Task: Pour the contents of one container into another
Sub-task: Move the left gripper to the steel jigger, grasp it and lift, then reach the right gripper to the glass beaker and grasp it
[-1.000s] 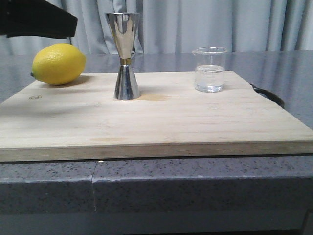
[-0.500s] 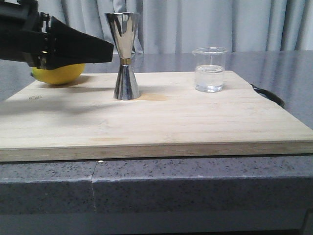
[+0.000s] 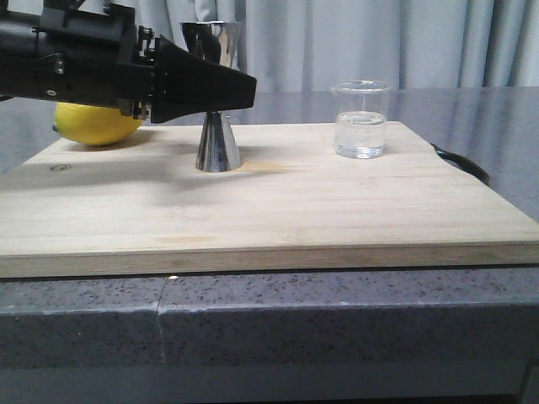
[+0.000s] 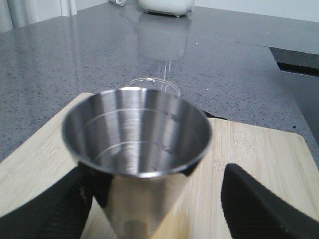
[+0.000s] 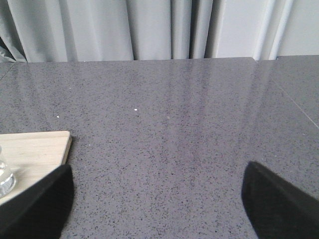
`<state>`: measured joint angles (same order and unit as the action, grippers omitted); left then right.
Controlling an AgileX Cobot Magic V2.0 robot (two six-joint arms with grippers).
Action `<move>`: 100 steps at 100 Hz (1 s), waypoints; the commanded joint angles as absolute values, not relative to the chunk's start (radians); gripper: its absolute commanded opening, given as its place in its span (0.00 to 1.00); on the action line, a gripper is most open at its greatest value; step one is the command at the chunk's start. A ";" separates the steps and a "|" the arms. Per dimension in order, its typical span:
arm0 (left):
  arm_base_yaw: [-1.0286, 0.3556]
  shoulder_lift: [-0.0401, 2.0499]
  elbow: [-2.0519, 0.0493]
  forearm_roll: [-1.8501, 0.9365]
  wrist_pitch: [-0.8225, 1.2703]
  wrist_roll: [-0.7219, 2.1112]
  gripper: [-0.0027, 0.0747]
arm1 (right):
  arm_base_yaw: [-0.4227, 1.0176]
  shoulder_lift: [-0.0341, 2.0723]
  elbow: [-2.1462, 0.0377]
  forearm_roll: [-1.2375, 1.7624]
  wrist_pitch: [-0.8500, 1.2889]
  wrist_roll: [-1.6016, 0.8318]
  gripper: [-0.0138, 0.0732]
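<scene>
The steel hourglass jigger (image 3: 217, 145) stands upright on the wooden board (image 3: 295, 202), left of centre. My left gripper (image 3: 240, 88) reaches in from the left at the jigger's waist and hides its middle. In the left wrist view the jigger (image 4: 137, 134) sits between the open fingers (image 4: 264, 209), close to one and well apart from the other. The clear glass beaker (image 3: 361, 119), partly filled with clear liquid, stands on the board's far right; its rim (image 4: 149, 82) shows behind the jigger. My right gripper (image 5: 157, 209) is open over the grey counter, with the beaker (image 5: 4, 174) at the view's edge.
A yellow lemon (image 3: 93, 124) lies at the board's far left corner, behind my left arm. A black curved object (image 3: 463, 164) pokes out beyond the board's right edge. The grey stone counter (image 3: 337, 320) surrounds the board, and curtains hang behind.
My left gripper has travelled right from the frame's left edge, past the lemon, until its open fingers stand around the jigger. Jigger, beaker and lemon have not moved.
</scene>
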<state>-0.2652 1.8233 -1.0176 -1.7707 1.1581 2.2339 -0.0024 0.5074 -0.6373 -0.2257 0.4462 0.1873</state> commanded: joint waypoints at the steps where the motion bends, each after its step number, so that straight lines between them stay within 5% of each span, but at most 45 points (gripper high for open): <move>1: -0.274 1.794 -1.060 -1.864 1.244 2.236 0.67 | -0.004 0.518 -0.674 -0.246 0.366 0.182 0.87; 14: -0.274 1.794 -1.070 -1.864 1.257 2.225 0.65 | -0.004 0.518 -0.674 -0.246 0.366 0.182 0.87; 47: -0.274 1.792 -1.078 -1.864 1.257 2.225 0.32 | -0.004 0.518 -0.674 -0.246 0.366 0.182 0.87; 100: -0.274 1.744 -1.141 -1.864 1.257 2.164 0.31 | 0.000 0.518 -0.674 -0.225 0.363 0.182 0.87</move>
<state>-0.2675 1.7985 -1.1114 -1.7666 1.1563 2.1787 -0.0024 0.5074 -0.6373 -0.2231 0.4443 0.1873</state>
